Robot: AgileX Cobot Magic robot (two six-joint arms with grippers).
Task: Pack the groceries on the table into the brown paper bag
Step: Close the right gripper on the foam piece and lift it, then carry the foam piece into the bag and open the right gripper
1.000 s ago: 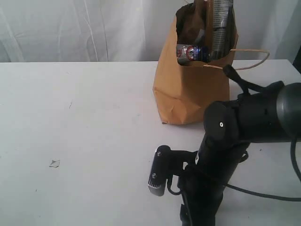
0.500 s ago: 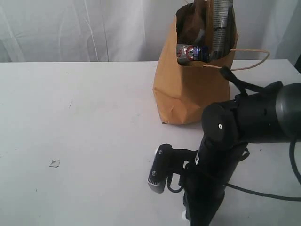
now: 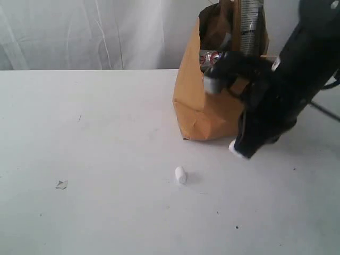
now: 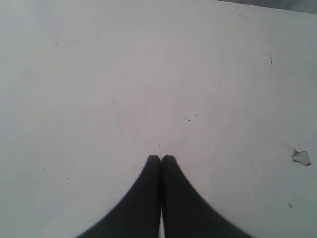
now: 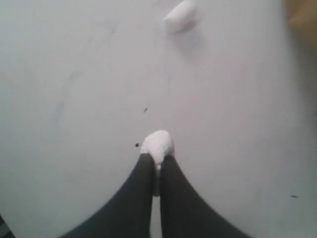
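White, faintly specked table [image 3: 106, 133] met a pale curtain [image 3: 79, 32] at its far edge. A brown paper bag [image 3: 207, 109] stood near that edge, right of centre, holding a can [image 3: 212, 58] and a long packet [image 3: 249, 26]. The wrist views showed the grips: the right gripper [image 5: 157, 158] pinched a small white lump [image 5: 158, 141]; the left gripper [image 4: 161, 157] was closed, tips touching, over bare table. A white pellet [image 3: 181, 175] lay mid-table, a scrap [image 3: 61, 184] toward the left edge.

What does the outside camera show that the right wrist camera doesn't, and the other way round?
Only the exterior view shows groceries poking from the brown paper bag and a small scrap. Only the right wrist view shows close up the right pincer shut on a white lump. Both show the table, a white cylinder lying on it, and part of the bag.
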